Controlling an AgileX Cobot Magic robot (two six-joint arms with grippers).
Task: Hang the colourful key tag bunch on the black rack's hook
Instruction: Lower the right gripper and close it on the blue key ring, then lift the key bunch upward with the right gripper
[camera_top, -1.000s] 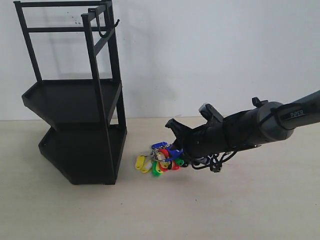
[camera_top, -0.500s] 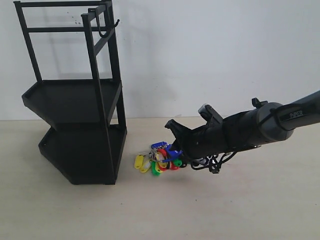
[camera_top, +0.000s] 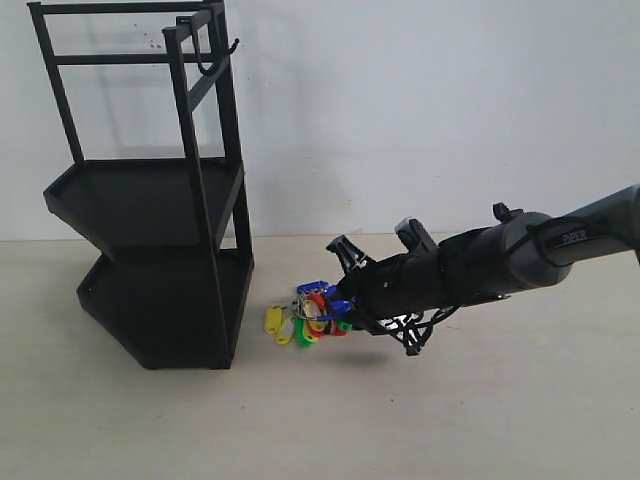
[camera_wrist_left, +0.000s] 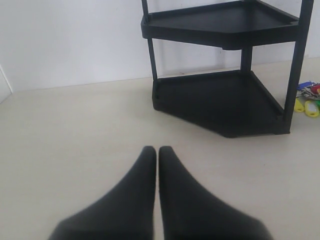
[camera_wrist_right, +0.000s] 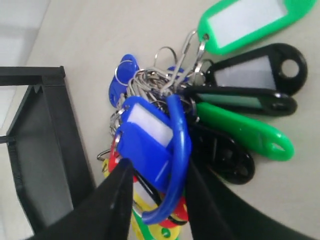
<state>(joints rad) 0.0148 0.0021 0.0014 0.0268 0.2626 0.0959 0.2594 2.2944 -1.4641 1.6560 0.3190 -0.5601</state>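
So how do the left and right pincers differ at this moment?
The left pincer is shut on nothing, while the right pincer is closing on the blue loop of the colourful key tag bunch. The left pincer faces the black rack, apart from the keys; the right pincer is at them. Both are black.

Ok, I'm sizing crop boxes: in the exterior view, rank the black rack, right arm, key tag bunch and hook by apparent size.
1. black rack
2. right arm, cut off by the frame edge
3. colourful key tag bunch
4. hook, smallest, though it is thin and may sit farther back, so this last pair is less certain.
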